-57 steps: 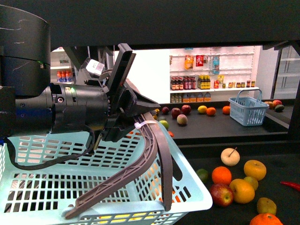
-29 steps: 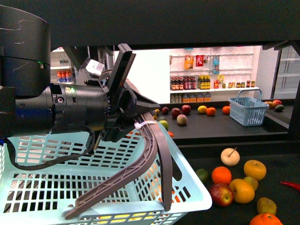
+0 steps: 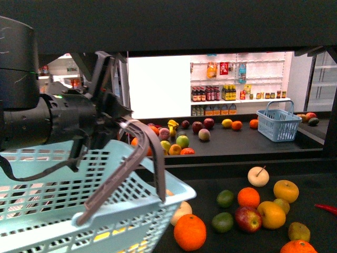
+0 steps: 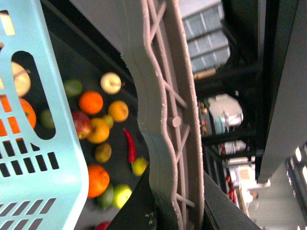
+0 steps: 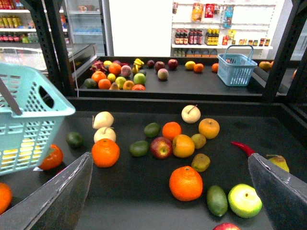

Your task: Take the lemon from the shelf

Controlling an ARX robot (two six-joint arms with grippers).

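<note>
Two hands are in view. My left hand [image 3: 120,120] is clamped on the grey handle [image 3: 138,158] of a light-blue basket [image 3: 52,211], which hangs tilted above the left part of the black shelf [image 5: 52,52]. My right hand [image 5: 169,157] hovers over the lower worktop [image 5: 134,201], fingers [image 5: 48,201] wide apart, gripping nothing. The lemon [image 5: 279,163] lies on that worktop at the right, just beside a red chilli [image 5: 242,147], partly hidden behind one finger.

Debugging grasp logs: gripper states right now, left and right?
Left gripper: shut on the basket handle.
Right gripper: open, holding nothing, above the fruit.
</note>
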